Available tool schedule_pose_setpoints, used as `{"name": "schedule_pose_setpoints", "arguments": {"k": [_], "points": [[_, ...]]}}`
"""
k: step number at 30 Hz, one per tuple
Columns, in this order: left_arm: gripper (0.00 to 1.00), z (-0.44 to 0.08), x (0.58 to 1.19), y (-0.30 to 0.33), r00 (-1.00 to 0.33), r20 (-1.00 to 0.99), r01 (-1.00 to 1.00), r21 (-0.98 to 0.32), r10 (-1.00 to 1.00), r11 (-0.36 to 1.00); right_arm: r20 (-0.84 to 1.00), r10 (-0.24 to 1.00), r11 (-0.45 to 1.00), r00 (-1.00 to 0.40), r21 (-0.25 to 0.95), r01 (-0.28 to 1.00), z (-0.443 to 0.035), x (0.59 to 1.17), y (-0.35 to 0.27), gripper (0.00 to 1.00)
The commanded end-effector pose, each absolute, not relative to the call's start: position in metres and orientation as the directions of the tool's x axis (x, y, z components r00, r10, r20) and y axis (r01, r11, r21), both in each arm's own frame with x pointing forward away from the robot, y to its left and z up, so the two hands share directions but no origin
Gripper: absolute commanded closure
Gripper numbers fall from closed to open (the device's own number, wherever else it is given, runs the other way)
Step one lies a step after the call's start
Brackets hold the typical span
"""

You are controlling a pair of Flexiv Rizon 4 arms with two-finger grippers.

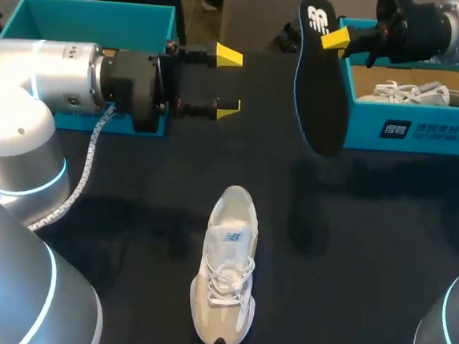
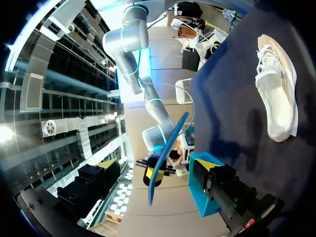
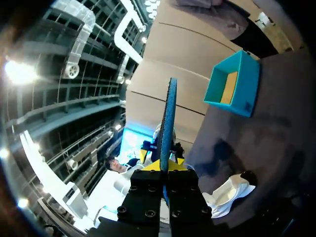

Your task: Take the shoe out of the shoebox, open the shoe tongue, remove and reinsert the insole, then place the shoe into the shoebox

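Note:
A beige and white shoe (image 1: 225, 272) lies on the black table near the front middle, toe pointing toward the front; the left wrist view shows the shoe (image 2: 277, 89) as well. My right gripper (image 1: 337, 39) is up at the back right, shut on the heel end of a black insole (image 1: 322, 83) that hangs down beside the teal shoebox (image 1: 434, 133). In the right wrist view the insole (image 3: 170, 118) stands edge-on between the right gripper's (image 3: 169, 165) yellow tips. My left gripper (image 1: 228, 81) hovers open and empty at the back left, pointing toward the insole (image 2: 168, 155).
A second white shoe (image 1: 417, 93) lies inside the shoebox at the right. Another teal box (image 1: 90, 19) stands at the back left behind my left arm, and the right wrist view shows this box (image 3: 234, 91) too. A coiled cable (image 1: 93, 148) hangs from the left wrist.

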State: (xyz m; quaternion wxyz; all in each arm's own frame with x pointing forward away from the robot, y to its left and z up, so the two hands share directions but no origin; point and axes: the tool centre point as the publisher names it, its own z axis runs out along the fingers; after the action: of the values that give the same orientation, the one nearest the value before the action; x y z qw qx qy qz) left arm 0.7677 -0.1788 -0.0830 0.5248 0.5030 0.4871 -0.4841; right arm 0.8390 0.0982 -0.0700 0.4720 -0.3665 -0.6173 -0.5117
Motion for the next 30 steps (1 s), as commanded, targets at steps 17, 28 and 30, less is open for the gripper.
{"name": "schedule_pose_setpoints", "arguments": {"k": [17,28,30], "points": [[0.00,-0.100,0.785,-0.190,0.062,-0.998,0.997,0.063,0.026,0.051,0.989,0.038,0.214,-0.140,0.128,0.968,-0.077,0.849,0.105,1.00],[0.00,-0.113,0.804,-0.220,0.059,-0.997,0.997,0.061,0.040,0.046,0.997,0.066,0.211,-0.051,0.036,0.977,-0.081,0.860,0.132,1.00],[0.00,-0.113,0.806,-0.225,0.057,-0.998,0.997,0.059,0.038,0.047,0.997,0.069,0.210,-0.039,0.024,0.977,-0.083,0.860,0.137,1.00]]}}
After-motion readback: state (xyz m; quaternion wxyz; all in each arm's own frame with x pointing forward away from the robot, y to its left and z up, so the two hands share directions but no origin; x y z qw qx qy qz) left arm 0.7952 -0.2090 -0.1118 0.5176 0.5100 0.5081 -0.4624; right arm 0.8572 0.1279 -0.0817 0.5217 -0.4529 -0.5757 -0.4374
